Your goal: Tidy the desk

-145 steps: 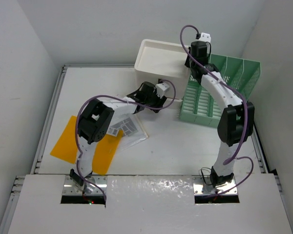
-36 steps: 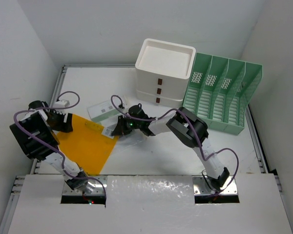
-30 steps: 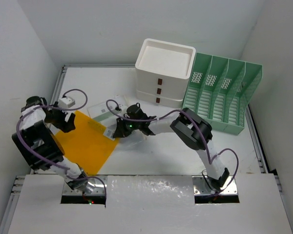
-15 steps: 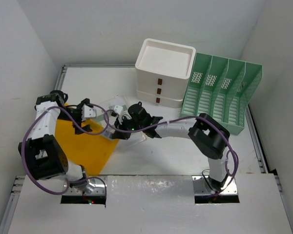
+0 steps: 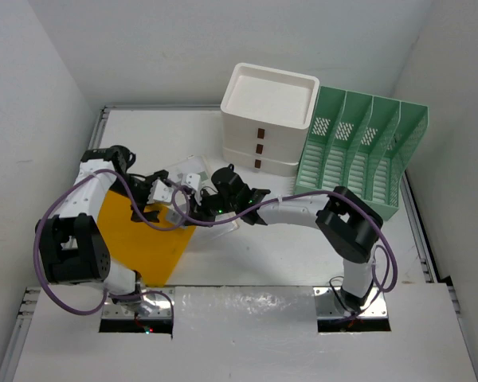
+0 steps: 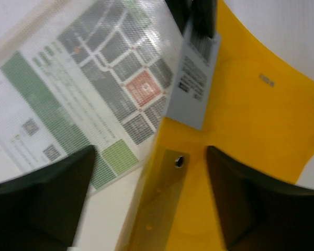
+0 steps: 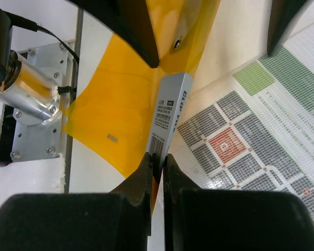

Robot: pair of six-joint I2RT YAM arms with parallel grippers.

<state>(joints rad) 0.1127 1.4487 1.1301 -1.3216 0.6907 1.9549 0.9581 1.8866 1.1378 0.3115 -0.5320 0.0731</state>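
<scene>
The desk (image 5: 303,247) is a white tabletop. A yellow folder (image 5: 143,239) lies at its left, and a clear sleeve of printed sheets (image 5: 197,181) lies beside it. My right gripper (image 7: 158,162) is shut on the folder's spine, at its grey barcode label; the gripper also shows in the top view (image 5: 193,208). My left gripper (image 6: 149,157) is open, with its fingers either side of the folder's yellow spine. In the top view the left gripper (image 5: 166,205) is close to the right one.
A white three-drawer box (image 5: 268,119) stands at the back, with a green slotted file rack (image 5: 358,151) to its right. Metal rails (image 5: 84,175) edge the desk. The left arm's base (image 7: 26,89) shows in the right wrist view.
My left arm has swung from the desk's left edge in toward the middle. Its gripper now hangs over the folder's right edge next to the right gripper, which has come down from near the green rack.
</scene>
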